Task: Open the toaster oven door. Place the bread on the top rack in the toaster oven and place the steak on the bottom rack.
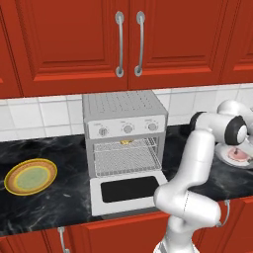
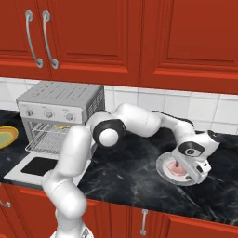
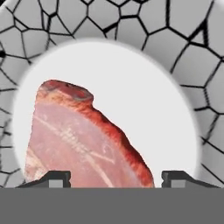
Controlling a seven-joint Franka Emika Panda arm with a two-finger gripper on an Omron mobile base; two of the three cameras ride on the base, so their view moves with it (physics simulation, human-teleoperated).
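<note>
The toaster oven (image 1: 123,111) stands on the counter with its door (image 1: 129,190) dropped flat. Inside, the bread (image 1: 125,142) lies at the back of the top rack (image 1: 111,147), above the bottom rack (image 1: 126,165). The pinkish-red steak (image 3: 83,140) lies on a round white-grey plate (image 3: 144,87) to the right of the oven. My gripper (image 3: 113,177) hangs low over that plate (image 2: 162,173), fingers apart on either side of the steak's near end. The left fingertip (image 3: 50,178) sits at the meat's edge, and the right fingertip (image 3: 177,178) stands just clear of it.
A yellow-rimmed, green-centred plate (image 1: 30,176) lies on the dark marble counter (image 1: 59,148) left of the oven. Red wall cabinets (image 1: 128,39) hang above. My arm's elbow (image 2: 109,132) reaches across in front of the oven's right side.
</note>
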